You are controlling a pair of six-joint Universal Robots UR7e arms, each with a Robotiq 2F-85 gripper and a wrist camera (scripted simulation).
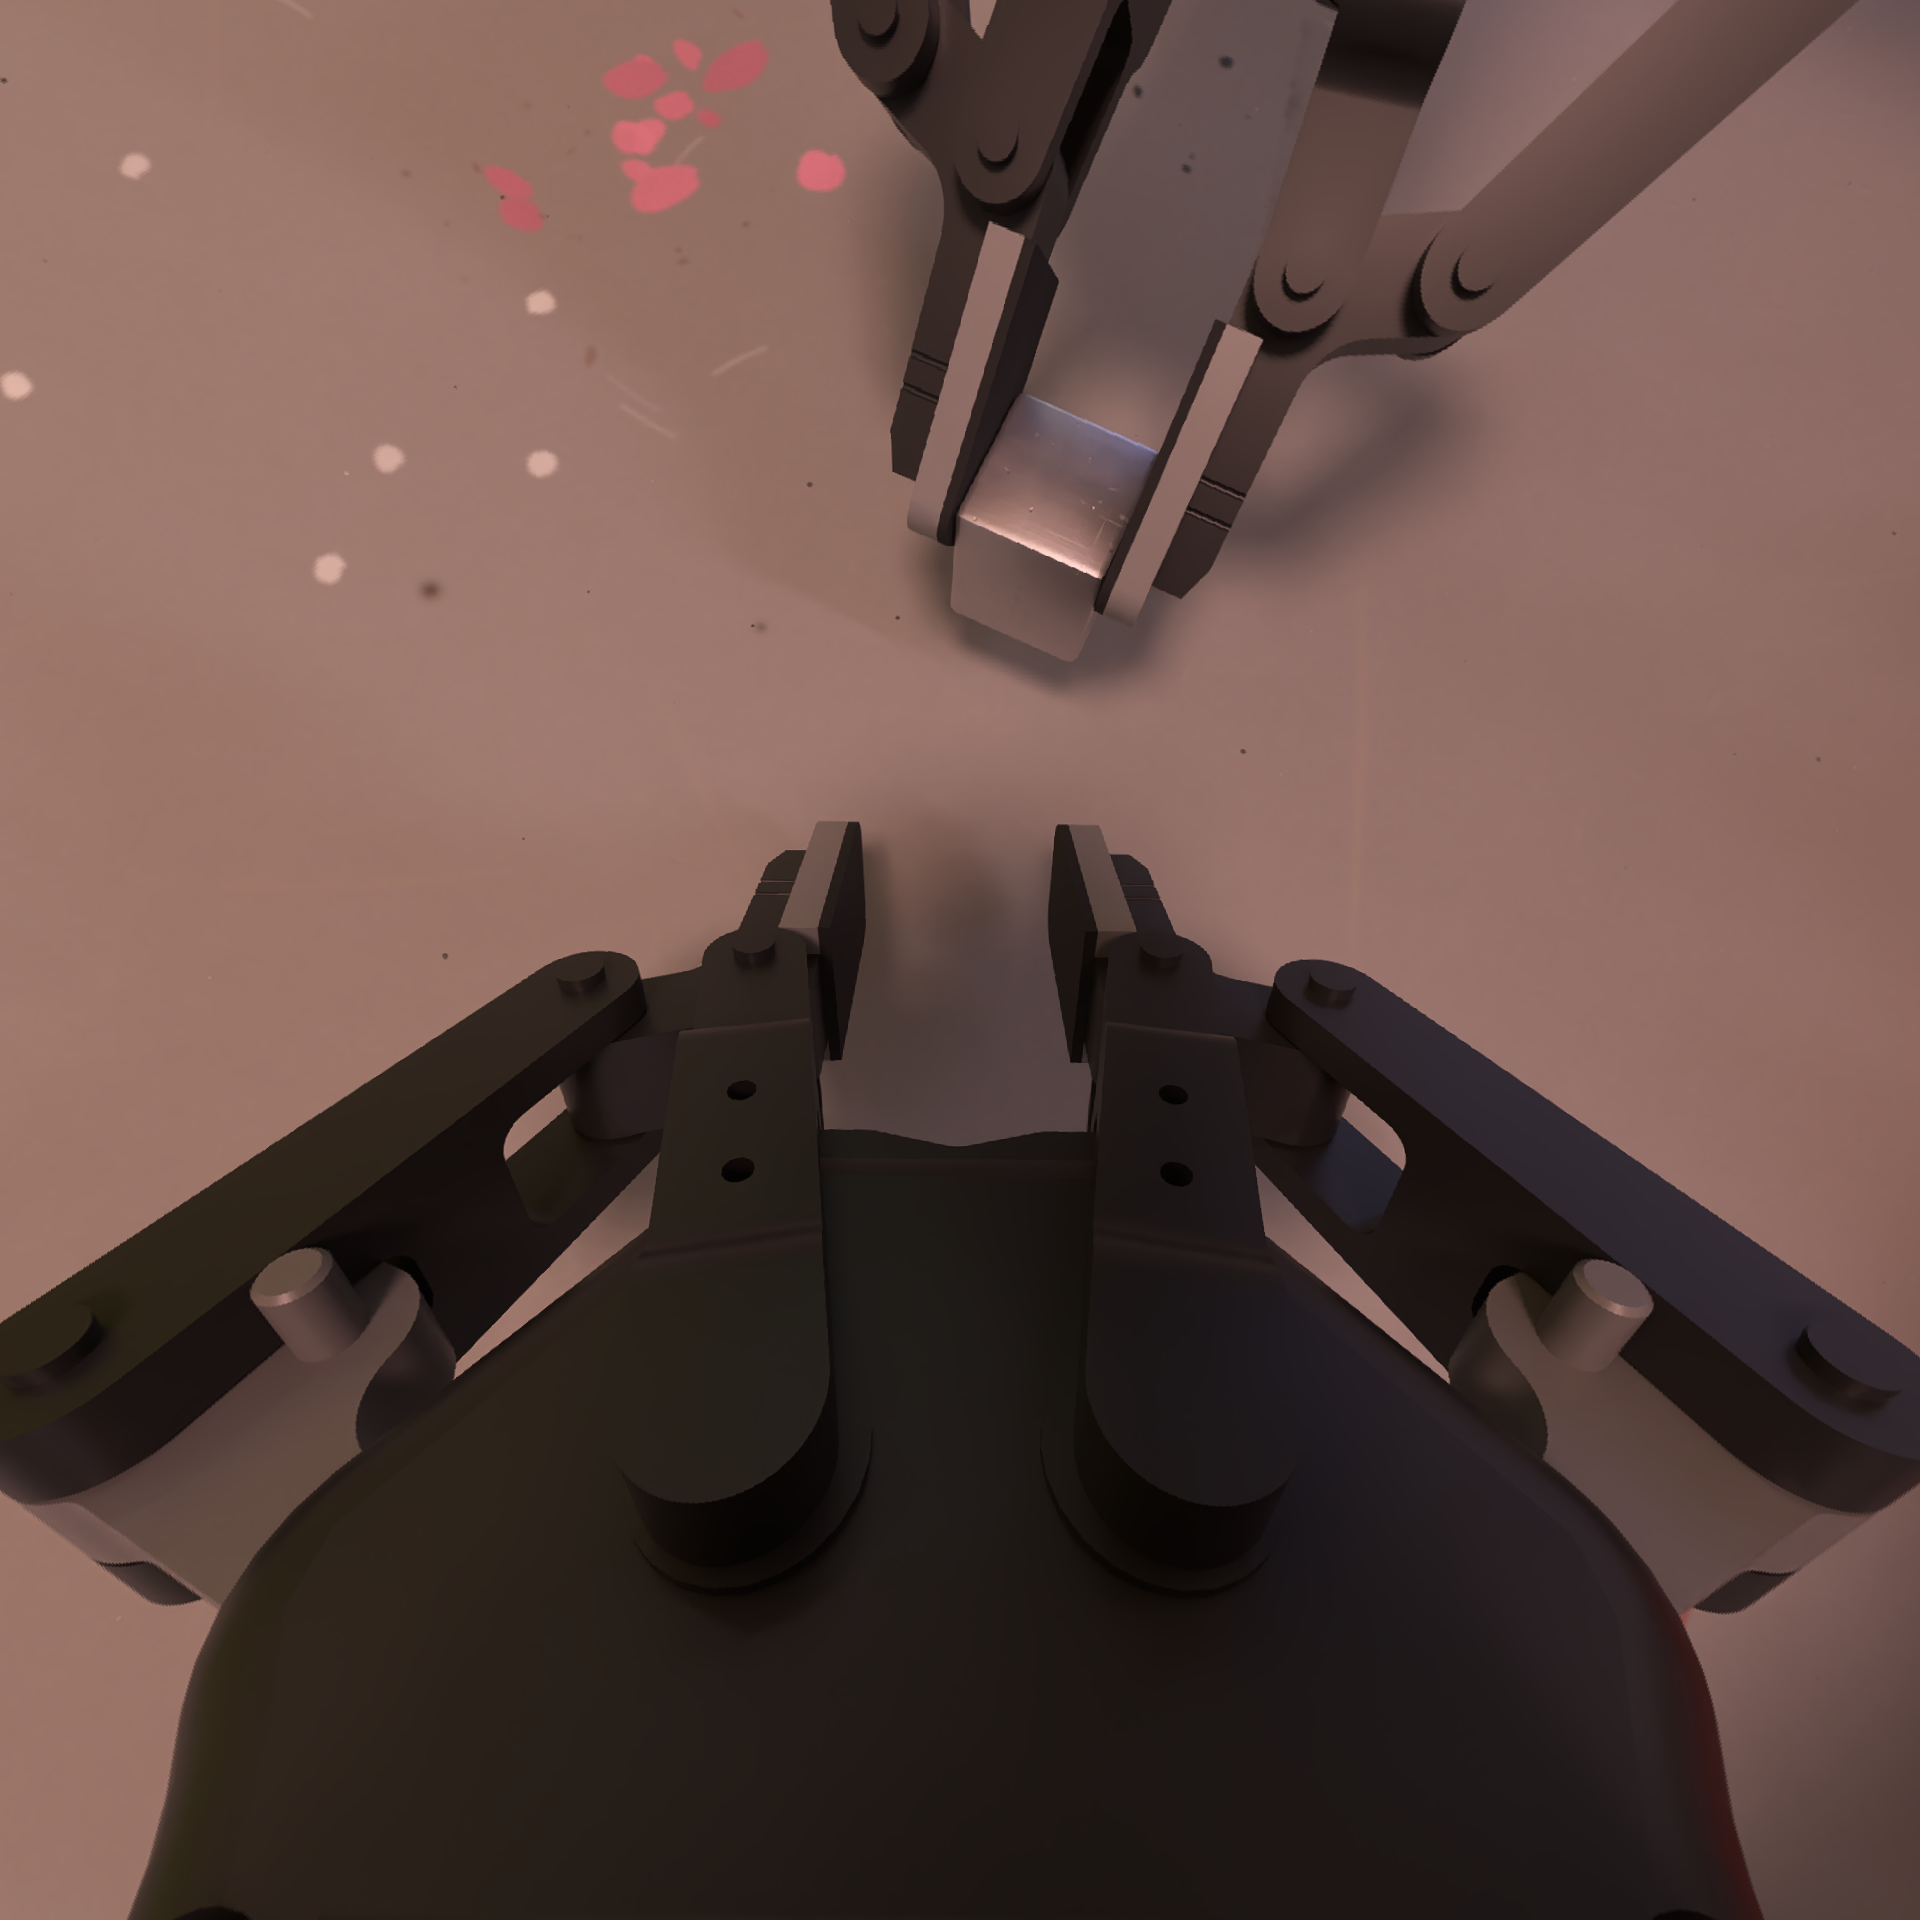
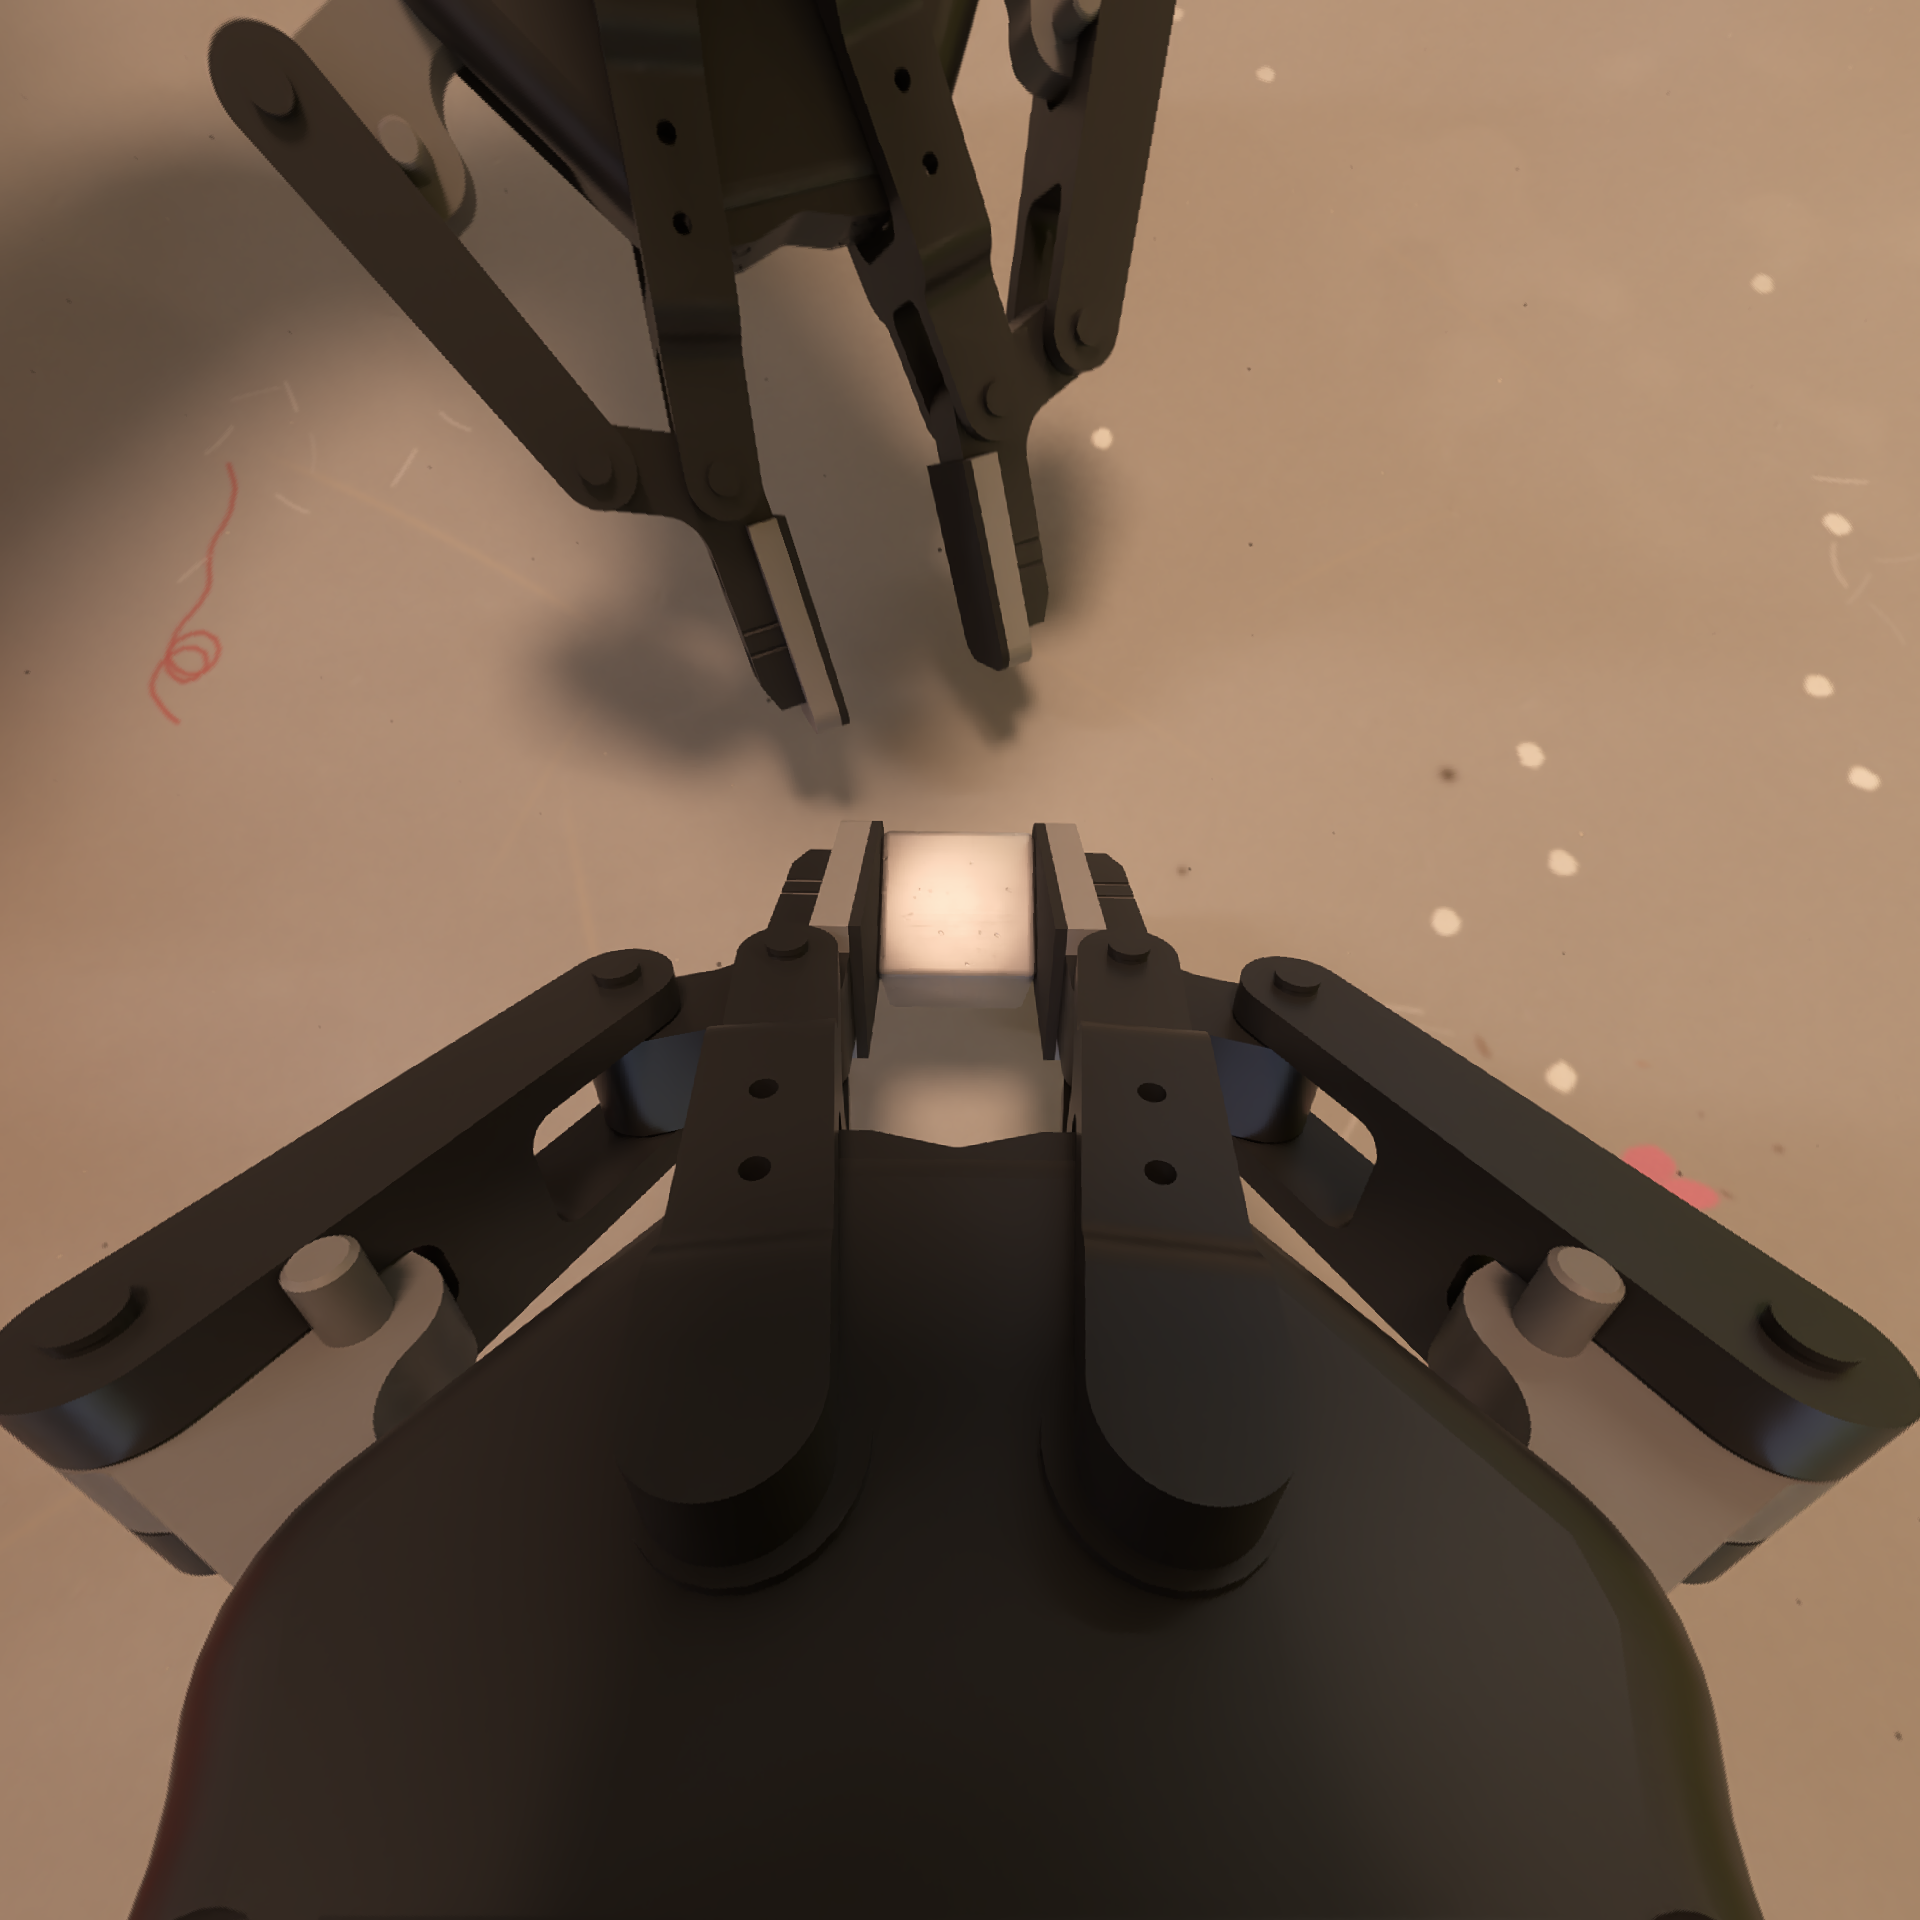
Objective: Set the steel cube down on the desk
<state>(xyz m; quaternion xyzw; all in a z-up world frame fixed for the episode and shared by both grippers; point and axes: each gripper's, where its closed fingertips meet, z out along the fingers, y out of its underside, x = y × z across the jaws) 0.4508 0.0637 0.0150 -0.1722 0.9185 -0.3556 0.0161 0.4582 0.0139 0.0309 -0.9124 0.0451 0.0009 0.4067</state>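
Note:
The steel cube [image 2: 956, 909] is a small shiny metal block held between the pads of my right gripper [image 2: 956, 883], which is shut on it. In the left wrist view the cube [image 1: 1044, 520] sits in the right gripper [image 1: 1039, 582] at the upper right, its lower corner at or just above the desk [image 1: 416, 779]; I cannot tell if it touches. My left gripper [image 1: 956, 883] is open and empty, a short way in front of the cube. In the right wrist view the left gripper [image 2: 909, 675] hangs open just beyond the cube.
The beige desk [image 2: 1455, 623] bears pink paint spots [image 1: 665, 135], white dots [image 1: 387, 457], fine scratches and a red scribble [image 2: 192, 644]. The two grippers face each other closely.

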